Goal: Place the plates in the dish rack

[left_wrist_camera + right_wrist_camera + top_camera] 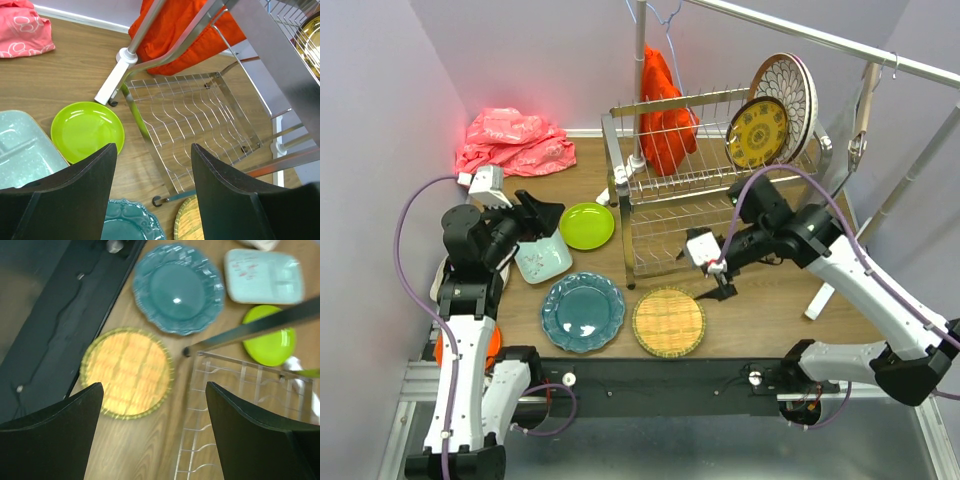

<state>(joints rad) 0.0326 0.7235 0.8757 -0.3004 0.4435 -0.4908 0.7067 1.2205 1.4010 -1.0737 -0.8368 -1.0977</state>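
Gaping apart, empty: left end effector (153,148), right end effector (155,385); reddish marks on mint tray (263,276) illegibly blurred.

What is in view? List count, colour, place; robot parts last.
dish rack: one, chrome, back centre.
white patterned plate: one, white, upper tier.
dark-yellow plate: one, yellow, beside it.
lime plate: one, green, left of rack.
mint tray: one, mint, beside lime plate.
teal plate: one, teal, near edge.
woven plate: one, yellow, right of teal.
pink cloth: one, pink, back left.
orange cloth: one, red-orange, hanging behind rack.
left gripper, right gripper: two, black, open, above table.
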